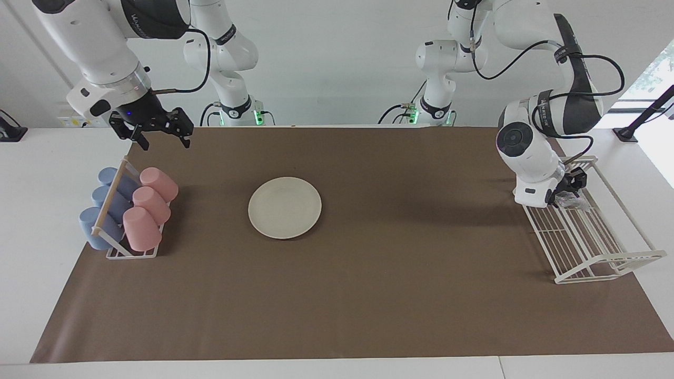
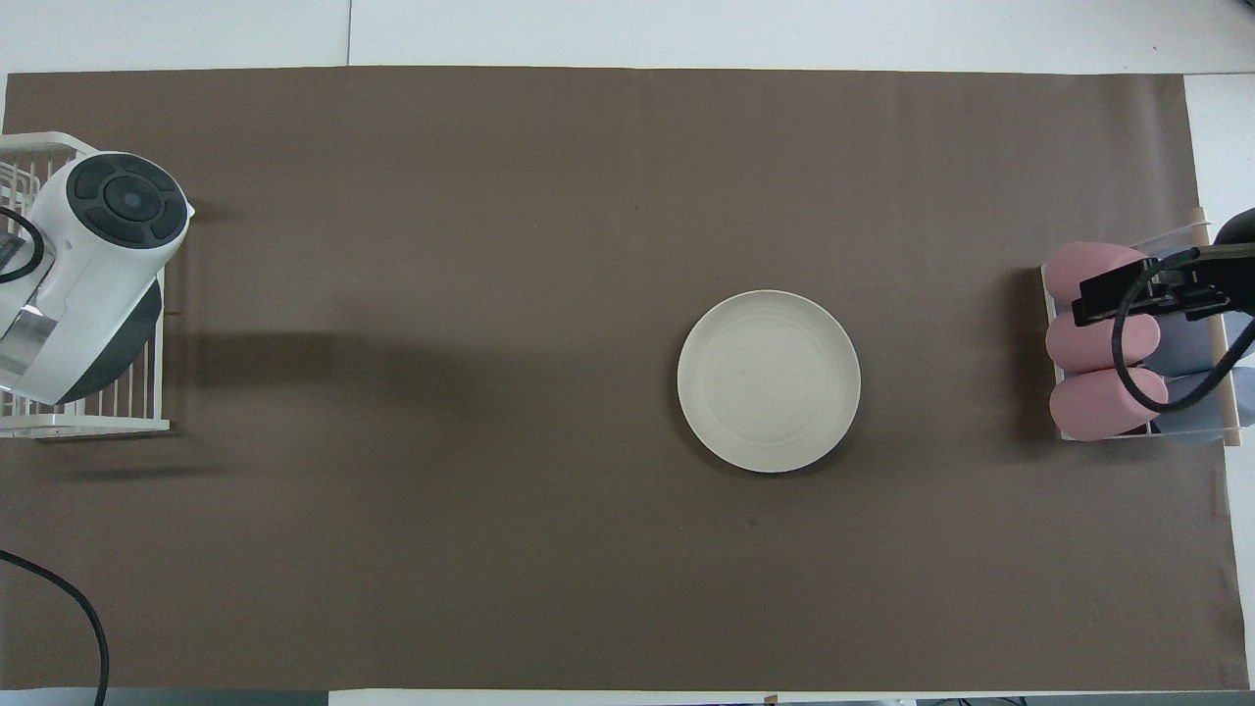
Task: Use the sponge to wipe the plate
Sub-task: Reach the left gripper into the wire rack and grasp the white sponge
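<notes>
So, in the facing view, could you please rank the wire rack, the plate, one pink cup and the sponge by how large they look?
Largest to smallest:
1. wire rack
2. plate
3. pink cup
4. sponge, partly hidden by the left pincer, so its full extent is unsure.
</notes>
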`<state>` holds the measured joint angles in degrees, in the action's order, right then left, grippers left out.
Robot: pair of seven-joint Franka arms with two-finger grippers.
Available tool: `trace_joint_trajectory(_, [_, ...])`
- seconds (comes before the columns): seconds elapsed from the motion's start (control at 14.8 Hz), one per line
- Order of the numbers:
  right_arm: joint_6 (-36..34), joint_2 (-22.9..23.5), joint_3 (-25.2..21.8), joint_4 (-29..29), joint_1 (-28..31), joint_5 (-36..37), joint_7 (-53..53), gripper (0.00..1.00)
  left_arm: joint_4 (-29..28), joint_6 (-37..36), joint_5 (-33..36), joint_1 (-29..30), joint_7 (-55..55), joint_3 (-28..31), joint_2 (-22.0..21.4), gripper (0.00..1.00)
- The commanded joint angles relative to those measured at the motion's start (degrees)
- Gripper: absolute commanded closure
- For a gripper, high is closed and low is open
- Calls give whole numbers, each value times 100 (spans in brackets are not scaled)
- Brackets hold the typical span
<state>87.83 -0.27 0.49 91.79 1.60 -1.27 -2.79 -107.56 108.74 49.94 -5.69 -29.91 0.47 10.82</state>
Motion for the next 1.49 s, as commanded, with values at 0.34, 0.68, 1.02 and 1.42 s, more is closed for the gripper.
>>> trace_joint_trajectory(0.34, [-11, 1, 21, 6, 15, 75, -98, 0, 95, -80, 121, -2, -50, -20, -63, 100])
trace_joint_trajectory(0.68, [-12, 1, 21, 14, 15, 75, -98, 0, 1216, -1028, -753, -72, 186, -38, -54, 100])
trace_joint_trajectory(1.02, [164, -8, 21, 58, 24, 75, -72, 0, 2510, -2285, -3311, 59, 556, 41, -142, 100])
trace_joint_trajectory(1.42, [112, -25, 30, 76, -63, 57, 989, 0, 2943, -2920, -6535, 779, 565, 85, -291, 100])
